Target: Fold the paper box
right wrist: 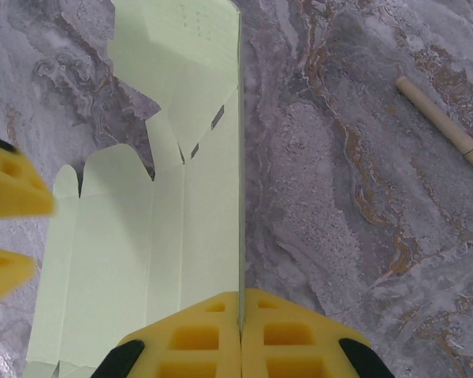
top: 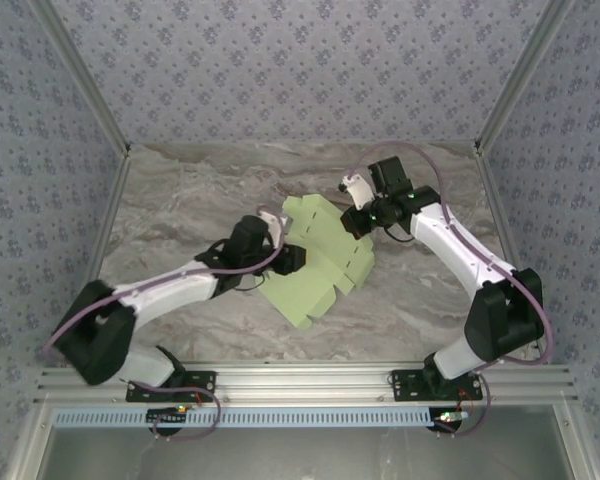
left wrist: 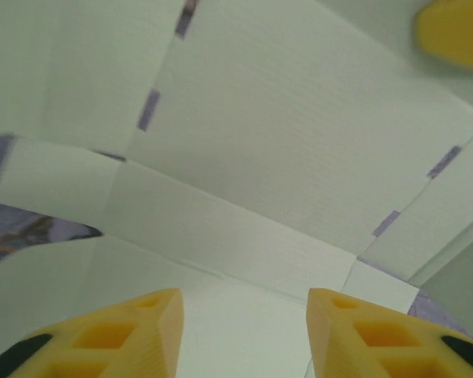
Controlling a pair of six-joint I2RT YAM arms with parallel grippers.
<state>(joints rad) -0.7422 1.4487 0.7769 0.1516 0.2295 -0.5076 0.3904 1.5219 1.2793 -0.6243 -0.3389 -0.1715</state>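
Green paper box [top: 325, 262] (left edge hidden) pinched by right gripper [right wrist: 240, 301]; left gripper [left wrist: 244, 303] spread.

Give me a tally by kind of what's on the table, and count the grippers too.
Pale green paper box: 1
Tan wooden stick: 1
Yellow-fingered grippers: 2, the left gripper and the right gripper
Total: 4
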